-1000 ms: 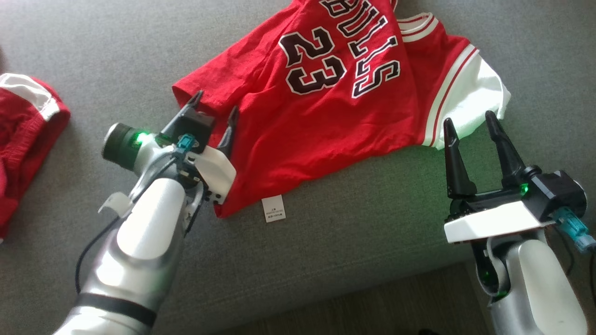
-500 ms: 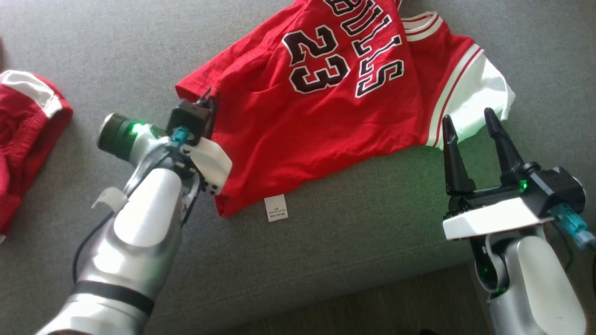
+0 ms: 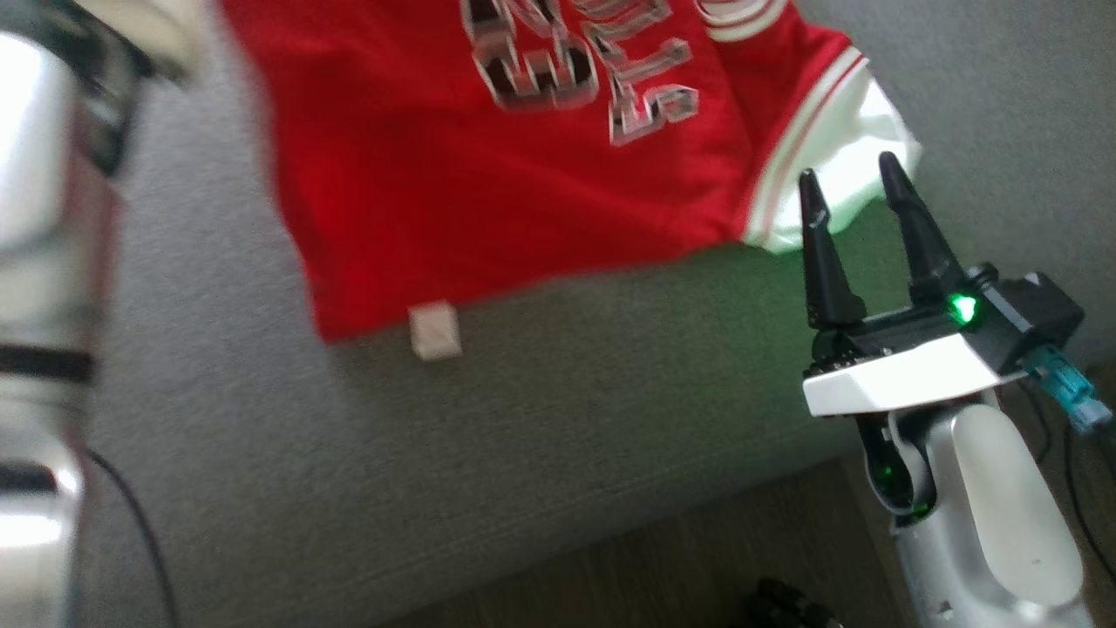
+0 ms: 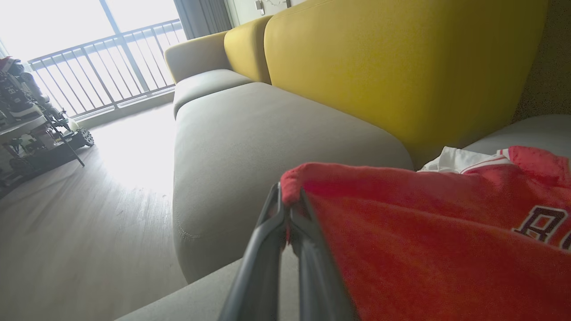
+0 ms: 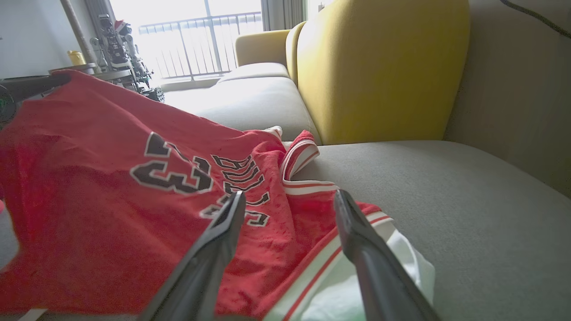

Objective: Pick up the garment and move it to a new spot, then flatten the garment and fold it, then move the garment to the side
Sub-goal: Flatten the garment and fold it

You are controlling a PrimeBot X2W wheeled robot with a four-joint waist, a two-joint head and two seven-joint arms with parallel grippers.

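On the grey sofa seat (image 3: 540,453) in front of me lies the garment (image 3: 488,192) — a red jersey with dark lettering and white-trimmed sleeves. My left jaws are pinched tight on a corner of its red hem. In the left wrist view the two fingers (image 4: 263,254) meet with the cloth squeezed between their tips, and the rest of the jersey falls away to the right of them. In the right wrist view that held corner stands up above the seat, while the collar and sleeve end lies on the cushion. My right jaws stand wide with nothing between them — the fingers (image 3: 821,253) point at the white sleeve (image 3: 850,148), close by it. Whether they touch it I cannot tell. A small white label (image 3: 434,331) shows at the jersey's near hem. Behind the seat rises a yellow back cushion (image 4: 379,67). My pale left forearm (image 3: 39,218) is blurred at the head view's left edge.
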